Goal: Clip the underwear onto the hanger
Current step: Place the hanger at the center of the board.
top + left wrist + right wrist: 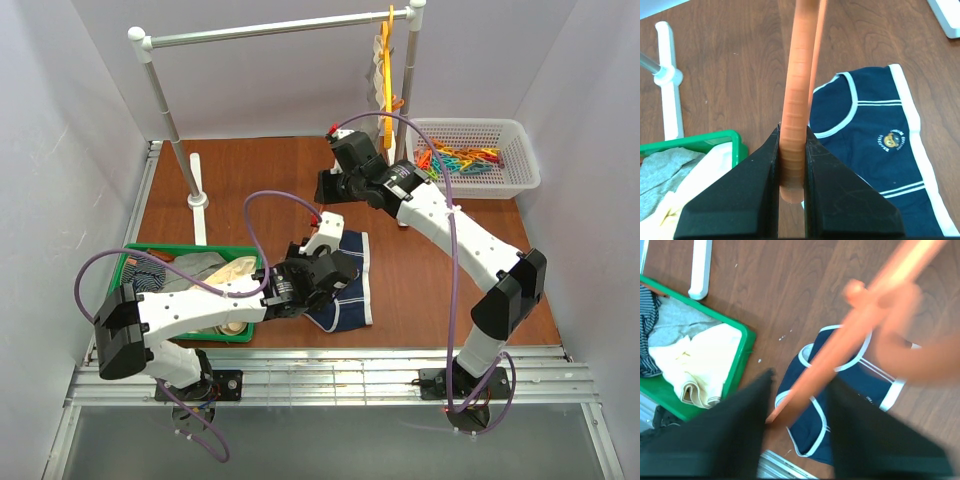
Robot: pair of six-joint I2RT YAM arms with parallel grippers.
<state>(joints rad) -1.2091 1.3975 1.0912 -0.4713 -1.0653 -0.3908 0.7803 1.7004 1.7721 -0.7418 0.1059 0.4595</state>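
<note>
1. Underwear [352, 290]: spread flat on the table [250, 170], just beside the green tray [135, 255] of other garments, with a small printed badge facing up. Not clipped to anything yet. Laid open like this, presumably, so that the white-piped edges are easy to reach.
2. Hanger [795, 100]: off the table, held in the air above the left edge of the navy fabric and apart from it. Mostly hidden in the top view, with only a scrap of red-orange showing there.
3. Left gripper [792, 130]: clamped tight on the orange bar, both black fingers pressed against its sides. Reads as a steadying hold, meant to fix the frame in place while the other arm works.
4. Right gripper [801, 376]: fingers apart, one on each side of the same orange frame, navy cloth visible through the gap. Heavy blur there, so contact with the bar is impossible to confirm. Probably placed for a second hold, to stop the thin frame twisting in a single pinch.
5. Clips [460, 160]: piled in the white basket [520, 150] at the far right, well apart from the fabric, and none in either claw.
6. Judged stage: early, with the frame in hand but no cloth lifted to it and no clip fetched.
7. Likely snag: a slim, smooth bar pivoting or slipping if gripped off-centre.
</note>
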